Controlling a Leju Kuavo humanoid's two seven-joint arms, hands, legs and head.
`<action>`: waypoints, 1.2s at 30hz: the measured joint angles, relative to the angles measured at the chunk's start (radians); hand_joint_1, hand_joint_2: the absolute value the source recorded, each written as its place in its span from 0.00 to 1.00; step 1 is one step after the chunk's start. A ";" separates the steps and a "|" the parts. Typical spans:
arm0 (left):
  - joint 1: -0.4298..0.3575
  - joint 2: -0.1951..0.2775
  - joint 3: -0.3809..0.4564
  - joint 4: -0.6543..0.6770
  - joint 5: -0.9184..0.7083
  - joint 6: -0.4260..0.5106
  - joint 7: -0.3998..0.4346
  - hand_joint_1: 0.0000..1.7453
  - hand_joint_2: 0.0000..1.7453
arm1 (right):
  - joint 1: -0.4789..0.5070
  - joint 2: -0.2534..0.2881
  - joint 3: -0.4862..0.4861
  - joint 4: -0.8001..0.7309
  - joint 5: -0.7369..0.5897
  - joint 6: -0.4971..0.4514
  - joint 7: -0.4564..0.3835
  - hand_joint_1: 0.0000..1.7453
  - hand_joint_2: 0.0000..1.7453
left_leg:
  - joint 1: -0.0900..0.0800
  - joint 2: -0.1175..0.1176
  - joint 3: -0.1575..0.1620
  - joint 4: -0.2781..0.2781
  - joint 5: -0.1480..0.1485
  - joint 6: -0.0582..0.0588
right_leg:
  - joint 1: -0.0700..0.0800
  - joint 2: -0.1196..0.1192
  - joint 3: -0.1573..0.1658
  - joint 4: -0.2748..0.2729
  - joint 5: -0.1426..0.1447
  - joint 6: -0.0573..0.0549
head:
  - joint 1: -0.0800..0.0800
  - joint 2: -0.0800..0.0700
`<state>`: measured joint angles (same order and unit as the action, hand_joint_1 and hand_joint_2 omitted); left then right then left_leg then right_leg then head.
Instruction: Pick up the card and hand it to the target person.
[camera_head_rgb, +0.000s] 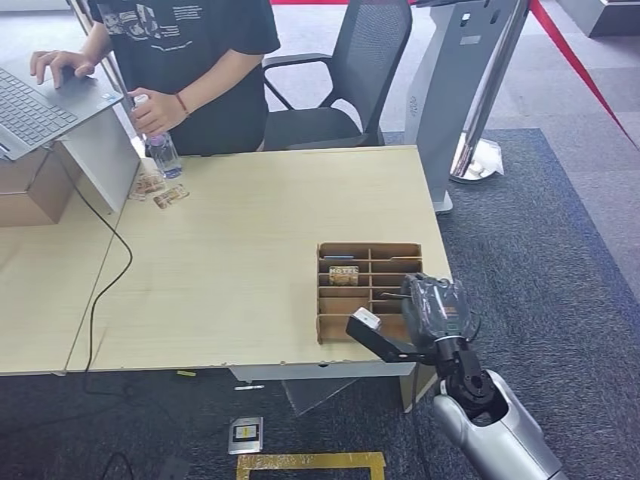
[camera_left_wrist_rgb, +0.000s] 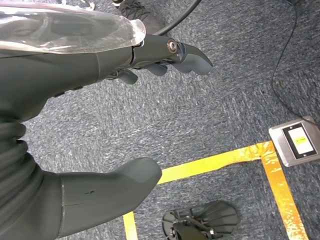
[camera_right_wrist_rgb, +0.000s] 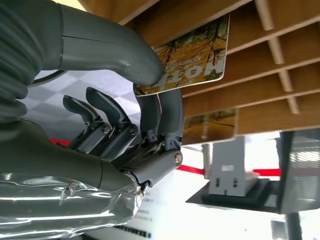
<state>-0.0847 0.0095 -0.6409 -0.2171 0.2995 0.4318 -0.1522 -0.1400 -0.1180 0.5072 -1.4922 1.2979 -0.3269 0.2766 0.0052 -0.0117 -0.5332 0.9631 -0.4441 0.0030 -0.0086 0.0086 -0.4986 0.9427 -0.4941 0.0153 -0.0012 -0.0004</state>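
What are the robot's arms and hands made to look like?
The right arm is a silver tube with a black wrist joint. The right hand and left hand have grey ribbed covers, thick grey thumbs, darker fingers with small screws, and clear plastic wrap.

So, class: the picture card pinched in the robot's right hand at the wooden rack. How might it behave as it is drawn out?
The card looks thin and flat, so probably light and fairly stiff. Its glossy printed face may slip, as the right hand pinches just one edge. Drawn out askew, it could catch in the wooden rack.
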 joint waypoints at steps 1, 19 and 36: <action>0.000 0.000 0.000 0.000 0.001 0.000 0.000 0.00 1.00 | 0.000 -0.001 -0.002 -0.006 -0.017 -0.004 -0.020 0.97 1.00 | 0.000 0.000 0.000 0.000 0.000 0.000 | 0.000 0.000 0.000 0.000 0.000 0.000 | 0.000 0.000; 0.001 0.001 -0.001 0.000 0.005 -0.006 -0.016 0.00 1.00 | 0.013 -0.143 -0.165 -0.309 -0.341 -0.004 -0.251 1.00 1.00 | 0.000 0.001 0.000 0.000 0.000 0.000 | 0.000 0.001 0.000 0.000 0.000 0.000 | 0.000 0.000; -0.020 0.000 -0.027 0.000 -0.014 -0.003 0.005 0.00 1.00 | -0.072 -0.118 -0.234 -0.328 -0.083 -0.158 -0.108 1.00 1.00 | 0.000 0.000 -0.001 0.000 0.000 0.000 | 0.000 0.000 0.000 0.000 0.000 0.000 | 0.000 0.000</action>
<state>-0.1049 0.0099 -0.6675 -0.2171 0.2852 0.4290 -0.1473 -0.2121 -0.2364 0.2727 -1.8198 1.2145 -0.4849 0.1683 0.0053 -0.0116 -0.5337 0.9629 -0.4440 0.0030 -0.0085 0.0087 -0.4982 0.9432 -0.4940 0.0153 -0.0011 -0.0004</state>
